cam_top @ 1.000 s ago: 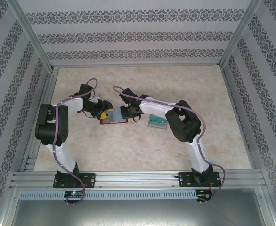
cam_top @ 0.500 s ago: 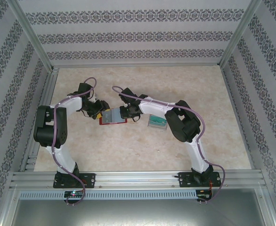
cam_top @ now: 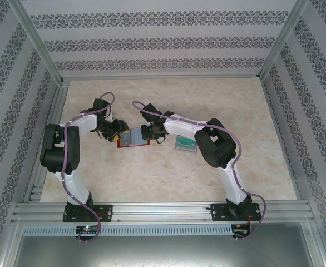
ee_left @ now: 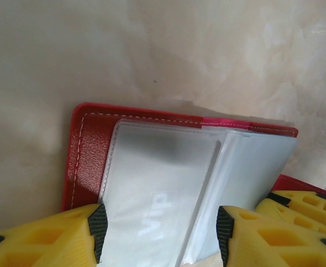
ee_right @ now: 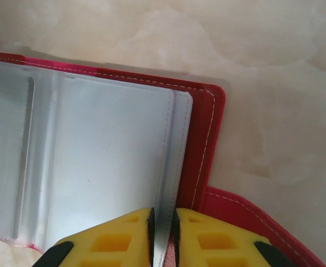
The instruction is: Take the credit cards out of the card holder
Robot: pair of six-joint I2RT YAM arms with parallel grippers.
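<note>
Mid-table between the arms, anchor the small flat red folding card holder (cam_top: pixel 134 140) with your right gripper (ee_right: pixel 163 221), clamped on a grey pocket's edge; close your left gripper (ee_left: pixel 160 231), jaws apart astride the left pocket, on the pale VIP-lettered plastic card (ee_left: pixel 152 192) alone. Holder lies open, clear sleeves up, that card inside its left sleeve.

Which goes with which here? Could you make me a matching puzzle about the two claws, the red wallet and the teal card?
1 left gripper
2 right gripper
3 card holder
4 teal card

A lying apart on the table
B red, spread open
C pinching a see-through pocket
D jaws standing apart

Pairs: 1-D, 2-C, 3-B, 4-A
</note>
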